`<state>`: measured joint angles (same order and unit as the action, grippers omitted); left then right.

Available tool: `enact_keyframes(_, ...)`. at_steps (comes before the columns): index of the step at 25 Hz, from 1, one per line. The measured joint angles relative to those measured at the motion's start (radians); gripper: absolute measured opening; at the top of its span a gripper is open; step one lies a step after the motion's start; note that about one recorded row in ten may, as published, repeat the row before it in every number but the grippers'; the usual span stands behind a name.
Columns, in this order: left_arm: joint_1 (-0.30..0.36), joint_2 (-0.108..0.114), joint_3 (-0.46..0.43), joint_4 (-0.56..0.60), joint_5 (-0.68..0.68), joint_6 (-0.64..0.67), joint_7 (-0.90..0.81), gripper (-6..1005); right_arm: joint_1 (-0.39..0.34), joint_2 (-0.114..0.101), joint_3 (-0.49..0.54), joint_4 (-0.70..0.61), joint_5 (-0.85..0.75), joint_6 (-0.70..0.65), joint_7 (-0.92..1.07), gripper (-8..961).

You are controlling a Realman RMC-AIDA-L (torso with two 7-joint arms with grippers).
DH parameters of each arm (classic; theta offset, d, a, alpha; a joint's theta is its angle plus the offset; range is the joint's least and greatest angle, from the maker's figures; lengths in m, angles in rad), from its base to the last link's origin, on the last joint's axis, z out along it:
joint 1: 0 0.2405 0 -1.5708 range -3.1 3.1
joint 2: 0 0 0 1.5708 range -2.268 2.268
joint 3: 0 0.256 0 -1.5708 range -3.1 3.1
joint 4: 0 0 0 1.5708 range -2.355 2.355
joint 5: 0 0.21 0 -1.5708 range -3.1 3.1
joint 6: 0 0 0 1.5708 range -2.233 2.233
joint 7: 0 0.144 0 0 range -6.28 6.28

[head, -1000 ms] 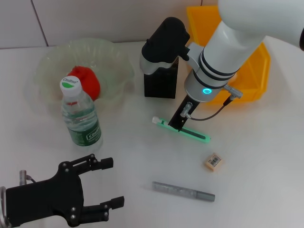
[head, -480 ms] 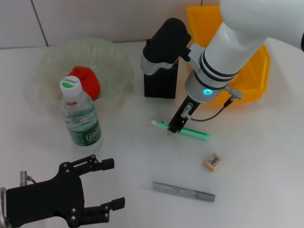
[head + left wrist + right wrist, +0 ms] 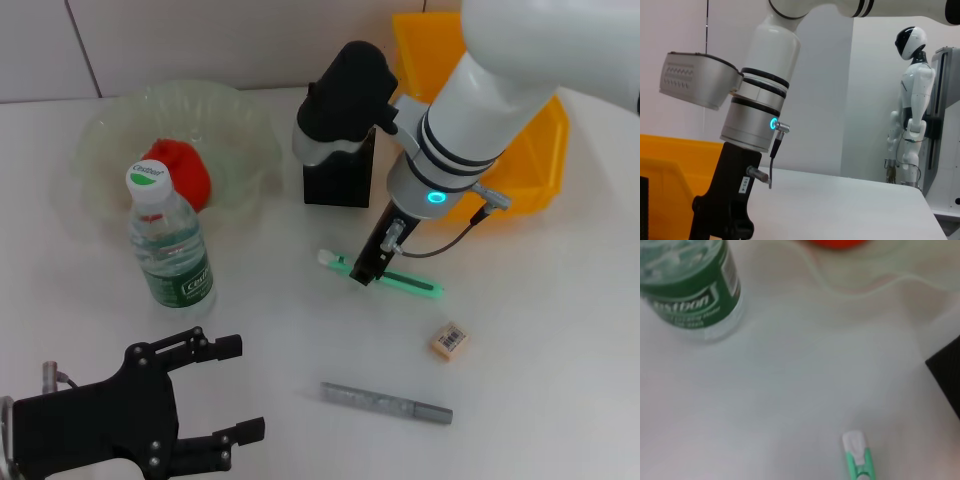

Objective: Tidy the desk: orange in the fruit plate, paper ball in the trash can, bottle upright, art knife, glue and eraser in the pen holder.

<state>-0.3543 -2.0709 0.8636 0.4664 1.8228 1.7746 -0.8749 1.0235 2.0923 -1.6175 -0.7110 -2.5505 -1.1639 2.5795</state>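
From where I'm sitting, my left gripper [image 3: 225, 390] is idling low at the near edge, fingers spread wide. The red-orange lumpy orange [image 3: 178, 172] is sitting in the pale-green wavy fruit plate [image 3: 100, 130], and the clear green-labelled bottle [image 3: 170, 245] is standing upright. My right gripper [image 3: 366, 270] is pressing onto the mint-green art knife [image 3: 405, 282]; can't tell its grip. The beige eraser [image 3: 449, 341] and grey glue stick [image 3: 385, 402] are lying loose.

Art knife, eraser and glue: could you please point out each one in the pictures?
art knife [image 3: 408, 282], head view, on its mint-green body past the black arm tip.
eraser [image 3: 449, 340], head view, on the middle of its labelled top face.
glue [image 3: 385, 402], head view, on the middle of the grey stick.
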Motion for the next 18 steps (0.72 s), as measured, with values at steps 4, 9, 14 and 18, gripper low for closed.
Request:
enact_keyframes(4,-0.003,0.000,0.000,-0.008,-0.001,0.001,-0.001,813,0.000,0.000,-0.028,-0.002,0.001,0.003,0.004,389)
enact_keyframes(9,-0.004,0.000,0.000,-0.013,-0.001,0.002,0.000,813,0.000,0.000,-0.029,-0.003,0.001,0.005,0.005,380)
enact_keyframes(14,-0.005,0.000,-0.001,-0.013,-0.002,0.002,-0.001,813,0.003,0.000,-0.030,0.000,0.001,0.006,0.006,337)
enact_keyframes(18,-0.005,0.000,-0.002,-0.012,-0.002,0.002,-0.003,813,0.003,0.000,-0.030,0.002,0.001,0.008,0.006,302)
